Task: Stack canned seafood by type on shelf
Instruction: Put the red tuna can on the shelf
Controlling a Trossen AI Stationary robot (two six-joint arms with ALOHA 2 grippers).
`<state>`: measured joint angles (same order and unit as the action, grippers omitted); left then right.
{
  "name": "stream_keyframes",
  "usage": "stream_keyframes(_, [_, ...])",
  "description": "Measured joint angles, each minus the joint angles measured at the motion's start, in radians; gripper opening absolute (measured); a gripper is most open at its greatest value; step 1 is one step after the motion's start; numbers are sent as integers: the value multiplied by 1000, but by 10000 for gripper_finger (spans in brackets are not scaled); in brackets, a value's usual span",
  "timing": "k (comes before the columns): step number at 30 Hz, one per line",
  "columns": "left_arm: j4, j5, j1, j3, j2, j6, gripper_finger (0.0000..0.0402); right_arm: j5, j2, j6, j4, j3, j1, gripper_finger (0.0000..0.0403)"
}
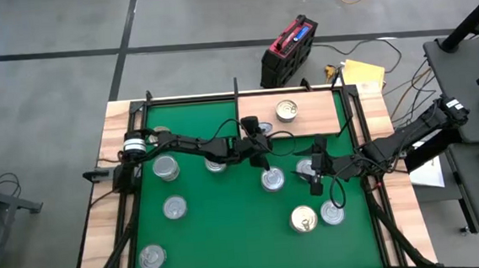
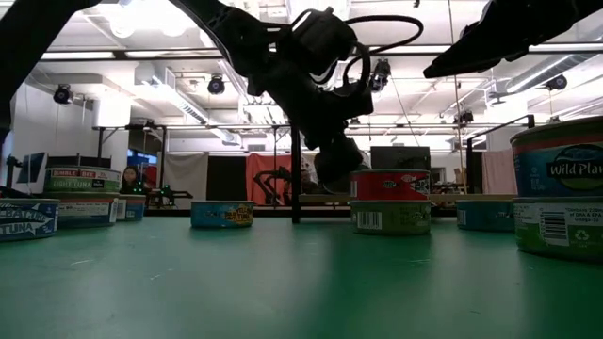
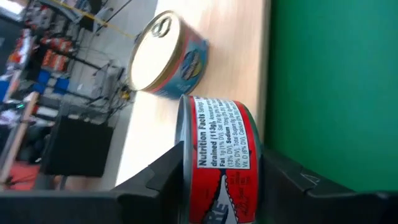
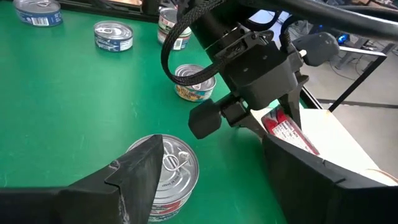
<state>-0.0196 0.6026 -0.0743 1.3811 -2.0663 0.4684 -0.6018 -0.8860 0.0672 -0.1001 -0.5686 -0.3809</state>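
**Op A:** Green mat (image 1: 230,236) covers most of the table, with the pale shelf (image 1: 323,115) set at about one o'clock. What am I holding?

**Op B:** I've got a red-labelled can (image 3: 221,162) between the left gripper (image 1: 260,146) fingers, seated at the shelf's near edge. I can't tell whether the fingers are clamped on it or already parting. One gold-lidded can (image 1: 286,110) already sits on the shelf, just beyond mine.

**Op A:** How do these handle?

**Op B:** I judge them stiff, dense for their size, with slick metal walls. I take them across the side wall, low and square, so they don't spin out.

**Op A:** And the right arm?

**Op B:** My right gripper (image 1: 313,173) hangs at three o'clock from centre, fingers spread well above a silver-lidded can (image 4: 168,174) on the mat, not pinching it.

**Op A:** Obstacles?

**Op B:** Loose cans lie scattered on the mat; one silver can (image 1: 272,180) sits just at six o'clock from my left gripper, and the two arms are close together.
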Motion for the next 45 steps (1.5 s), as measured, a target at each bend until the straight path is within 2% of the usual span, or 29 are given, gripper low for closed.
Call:
stream_keyframes(13, [-53,-9,-3,0,0,-5,228,0,0,0,0,0,0,288])
stream_keyframes(19, [-38,-7,0,33,1,39,232,0,0,2,0,0,0,280])
stream_keyframes(25, [104,-10,6,111,13,40,225,2,0,7,-4,0,0,274])
stream_keyframes(28, [209,-42,5,141,20,25,207,4,0,17,-24,0,0,269])
stream_keyframes(31, [292,-157,3,158,34,12,173,4,0,28,-43,0,0,263])
stream_keyframes(34, [298,-225,-1,152,53,9,124,4,0,38,-52,0,-1,254])
stream_keyframes(39, [343,-223,-22,146,84,12,22,22,1,38,-52,0,-1,239])
stream_keyframes(43, [355,-227,-52,145,105,10,9,61,8,33,-55,0,-6,225])
stream_keyframes(45, [362,-273,-74,144,105,7,4,61,20,34,-52,0,-15,216])
